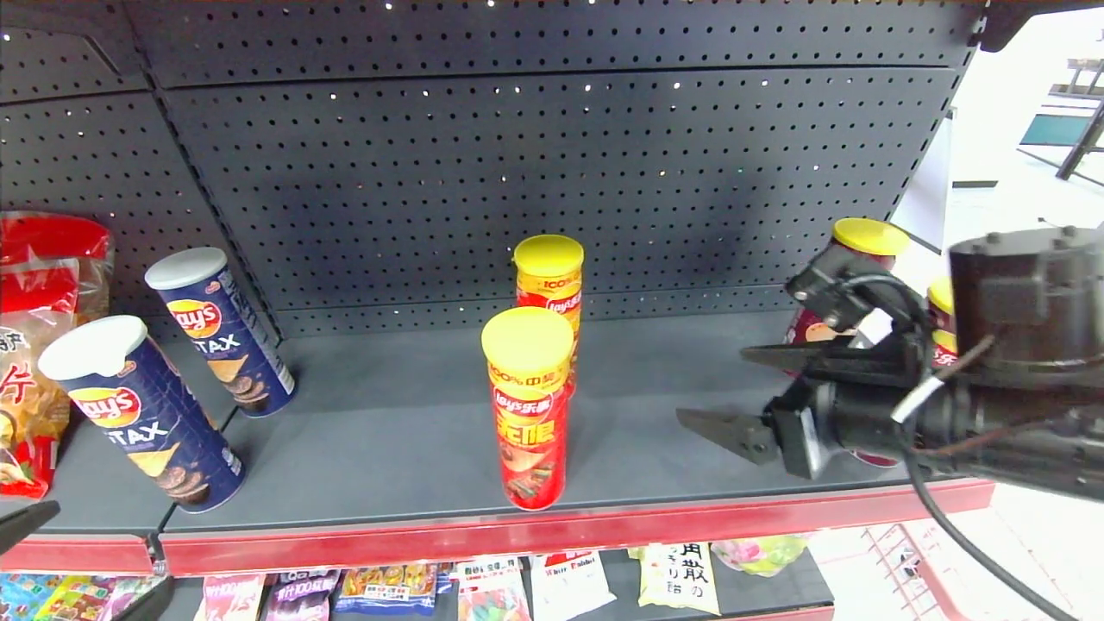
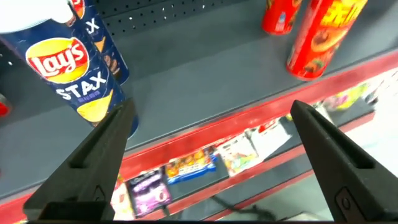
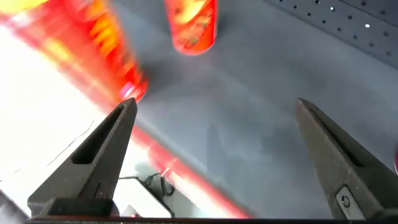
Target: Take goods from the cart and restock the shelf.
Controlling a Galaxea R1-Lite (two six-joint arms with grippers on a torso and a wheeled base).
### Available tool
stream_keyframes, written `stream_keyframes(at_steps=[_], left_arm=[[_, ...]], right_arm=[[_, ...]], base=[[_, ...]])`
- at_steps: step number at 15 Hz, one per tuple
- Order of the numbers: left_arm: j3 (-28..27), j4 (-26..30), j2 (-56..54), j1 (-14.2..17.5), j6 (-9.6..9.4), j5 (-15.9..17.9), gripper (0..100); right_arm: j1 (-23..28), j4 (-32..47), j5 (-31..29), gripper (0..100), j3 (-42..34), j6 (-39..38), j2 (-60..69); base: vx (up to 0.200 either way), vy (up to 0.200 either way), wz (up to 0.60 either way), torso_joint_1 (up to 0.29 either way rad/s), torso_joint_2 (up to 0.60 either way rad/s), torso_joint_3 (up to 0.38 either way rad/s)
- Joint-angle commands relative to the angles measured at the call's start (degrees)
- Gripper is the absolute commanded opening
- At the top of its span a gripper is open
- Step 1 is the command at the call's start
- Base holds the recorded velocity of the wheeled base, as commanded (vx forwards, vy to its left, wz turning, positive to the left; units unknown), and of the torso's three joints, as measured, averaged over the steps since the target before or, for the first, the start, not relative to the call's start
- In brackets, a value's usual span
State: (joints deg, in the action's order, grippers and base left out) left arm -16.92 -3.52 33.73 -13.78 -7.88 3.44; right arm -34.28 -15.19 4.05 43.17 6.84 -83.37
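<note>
Evidently between placements; right gripper (image 1: 718, 388), spread and empty, hangs beside the red chip can (image 1: 526, 414); left gripper (image 2: 211, 109) spread too; next, fetch fresh stock.

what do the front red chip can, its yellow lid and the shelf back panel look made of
Red chip can: probably a cardboard tube with a glossy printed wrap, going by the straight cylinder and sheen.
Yellow lid: looks like smooth plastic, evenly coloured with a rounded rim.
Back panel: likely painted sheet metal, matte dark grey, with regular rows of punched holes.
</note>
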Motion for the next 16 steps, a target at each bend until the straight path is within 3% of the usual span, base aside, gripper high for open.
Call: stream_keyframes(at_steps=[1, 3, 5, 6, 9, 11, 13, 16], left_arm=[[0.1, -0.1, 2.8, 0.0, -1.53, 0.3, 100], [0.7, -0.2, 4.5, 0.0, -1.7, 1.8, 100], [1.1, -1.6, 9.6, -1.3, -1.44, 3.2, 100], [1.2, -4.1, 13.0, -2.3, -0.65, 3.2, 100], [-0.4, -21.1, 30.2, -6.8, 4.97, 3.1, 100], [-0.9, -29.8, 40.8, -7.6, 5.33, 2.9, 100], [-1.2, -34.7, 48.1, -8.5, 5.77, 3.0, 100], [-1.8, -40.4, 56.5, -10.8, 9.11, 5.2, 100]], right_arm=[[-2.7, 0.3, -0.6, 100, -11.9, 0.2, 19.2], [-1.9, 0.5, -4.5, 100, -18.2, 0.1, 28.4], [2.9, 0.4, -17.1, 100, -22.9, 0.2, 38.6], [4.8, 0.5, -19.7, 100, -23.4, -0.1, 41.4], [8.5, 0.6, -19.8, 100, -23.5, 0.2, 45.6], [10.7, 0.6, -19.7, 100, -23.8, -0.2, 45.6], [11.8, 0.5, -19.7, 100, -23.7, -1.0, 45.6], [11.9, 0.6, -19.9, 100, -23.7, -1.5, 46.2]], base=[[0.0, 0.0, 0.0, 0.0, 0.0, 0.0], [0.0, 0.0, 0.0, 0.0, 0.0, 0.0], [0.0, 0.0, 0.0, 0.0, 0.0, 0.0], [0.0, 0.0, 0.0, 0.0, 0.0, 0.0], [0.0, 0.0, 0.0, 0.0, 0.0, 0.0], [0.0, 0.0, 0.0, 0.0, 0.0, 0.0], [0.0, 0.0, 0.0, 0.0, 0.0, 0.0], [0.0, 0.0, 0.0, 0.0, 0.0, 0.0]])
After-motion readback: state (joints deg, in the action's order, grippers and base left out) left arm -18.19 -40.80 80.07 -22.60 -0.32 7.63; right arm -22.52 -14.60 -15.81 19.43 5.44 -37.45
